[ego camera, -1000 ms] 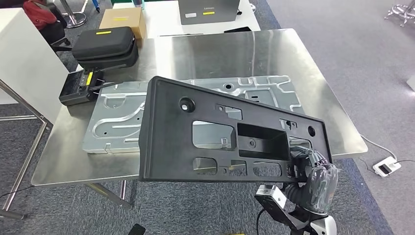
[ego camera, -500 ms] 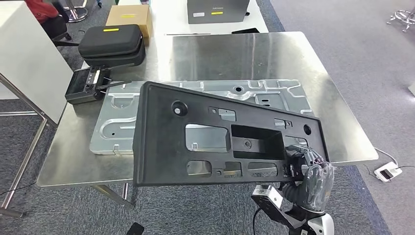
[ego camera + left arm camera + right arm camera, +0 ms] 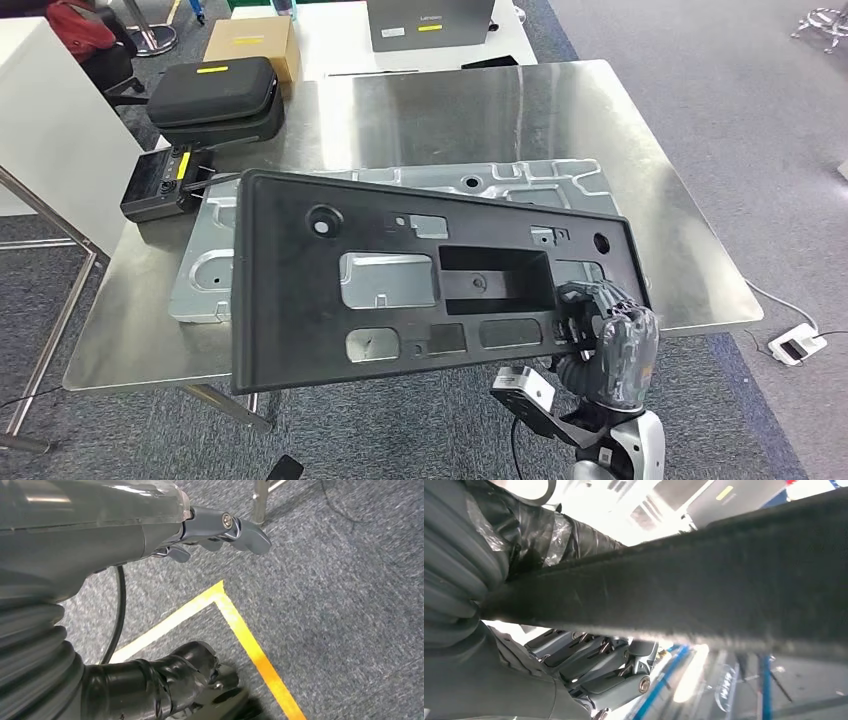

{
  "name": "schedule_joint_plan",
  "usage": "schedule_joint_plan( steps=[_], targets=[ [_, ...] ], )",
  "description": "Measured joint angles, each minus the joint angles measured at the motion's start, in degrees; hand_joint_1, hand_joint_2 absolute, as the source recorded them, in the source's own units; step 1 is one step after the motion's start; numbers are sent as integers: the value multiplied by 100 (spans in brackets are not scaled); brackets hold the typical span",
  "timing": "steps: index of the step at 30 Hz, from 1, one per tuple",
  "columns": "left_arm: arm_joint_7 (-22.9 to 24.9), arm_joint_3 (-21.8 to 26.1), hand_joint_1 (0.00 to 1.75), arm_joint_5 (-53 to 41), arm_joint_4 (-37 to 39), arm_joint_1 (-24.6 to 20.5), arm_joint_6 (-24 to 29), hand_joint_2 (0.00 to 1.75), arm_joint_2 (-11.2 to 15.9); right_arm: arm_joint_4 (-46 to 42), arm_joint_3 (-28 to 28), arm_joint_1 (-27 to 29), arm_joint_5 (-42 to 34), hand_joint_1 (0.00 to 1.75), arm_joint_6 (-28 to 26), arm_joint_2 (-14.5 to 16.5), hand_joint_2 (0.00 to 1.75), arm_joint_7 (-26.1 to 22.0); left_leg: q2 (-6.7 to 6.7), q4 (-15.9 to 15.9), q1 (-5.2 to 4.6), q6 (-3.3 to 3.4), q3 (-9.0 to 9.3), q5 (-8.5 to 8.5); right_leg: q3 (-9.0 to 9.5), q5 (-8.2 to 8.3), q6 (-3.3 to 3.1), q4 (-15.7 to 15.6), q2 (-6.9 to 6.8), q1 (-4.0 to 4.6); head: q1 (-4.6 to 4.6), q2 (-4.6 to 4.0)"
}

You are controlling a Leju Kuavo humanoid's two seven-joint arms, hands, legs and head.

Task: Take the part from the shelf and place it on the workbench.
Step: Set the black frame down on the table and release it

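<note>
right hand gripping black part

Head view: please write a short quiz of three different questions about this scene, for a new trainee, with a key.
1. True or false: the black plastic panel lies flat on the workbench.
2. Which hand holds the panel?
A. left hand
B. right hand
C. a person's hand
3. Fill in: on the workbench, under the raised panel, lies a stamped ____ plate.

Key:
1. False; it is held up, tilted, above the near edge.
2. B; the right hand grips its lower corner with the fingers.
3. metal
</note>
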Motion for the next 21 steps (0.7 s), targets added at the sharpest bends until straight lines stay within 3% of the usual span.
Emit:
schedule_joint_plan(
  steps=[2, 4, 6, 7, 10, 11, 12, 14, 16, 18, 21],
  targets=[
    [41, -24, 0, -14, 0, -23, -1, 175, 3, 46, 89, -161, 145, 161, 36, 0, 175, 100, -5, -342, -16, 40, 148, 64, -21, -7, 53, 23, 13, 17, 1, 1],
    [129, -54, 0, -44, 0, -36, 27, 175, 1, 110, 183, -337, 404, 161, 37, 0, 175, 275, -11, -375, -24, 101, 152, 72, -32, -3, 111, 17, 16, 19, 1, 2],
    [216, -95, 0, -85, 0, -45, 68, 175, -6, 174, 251, -505, 643, 161, 32, 0, 175, 429, -8, -430, -12, 178, 178, 103, -76, -100, 167, 137, 11, 3, 3, 1],
    [243, -113, 0, -96, 0, -56, 83, 131, -9, 202, 273, -573, 709, 161, 32, 0, 175, 471, -5, -455, -2, 214, 190, 117, -169, -229, 190, 348, 8, -2, 4, 1],
    [277, -137, 0, -105, 0, -73, 103, 0, -11, 285, 316, -675, 791, 164, 31, -1, 175, 523, -4, -453, -10, 263, 193, 112, -677, -674, 235, 1393, 2, -9, 5, 0],
    [289, -143, 0, -111, 0, -72, 114, 0, -11, 316, 326, -694, 861, 164, 31, -1, 175, 561, -7, -445, -14, 267, 195, 104, -779, -683, 241, 1572, 2, -9, 5, 1],
    [303, -153, 0, -126, 0, -71, 131, 0, -11, 349, 335, -724, 974, 166, 32, -2, 175, 626, -11, -436, -16, 268, 200, 95, -781, -580, 237, 1538, 2, -9, 5, 0],
    [355, -195, 0, -172, 0, -78, 175, 0, -13, 432, 366, -858, 1330, 168, 51, -2, 175, 829, -17, -419, -17, 252, 222, 68, -505, -161, 199, 880, 2, -6, 5, 1],
    [424, -254, 0, -232, 0, -106, 205, 0, -17, 563, 415, -1101, 1750, 169, 130, -2, 175, 1075, -14, -398, -41, 211, 220, 45, -218, 90, 150, 229, 3, 24, 4, 1],
    [478, -317, 0, -296, 0, -145, 201, 0, -21, 791, 460, -1395, 2163, 170, 284, 0, 175, 1345, -8, -397, -57, 159, 199, 54, -158, 94, 117, 65, 8, 56, 3, 1],
    [543, -419, 0, -375, 0, -206, 161, 0, -25, 1307, 479, -1894, 2566, 172, 507, 4, 175, 1711, -6, -305, -51, 77, 147, -13, -152, 139, 33, -3, 3, 16, 1, 1]
  ],
)
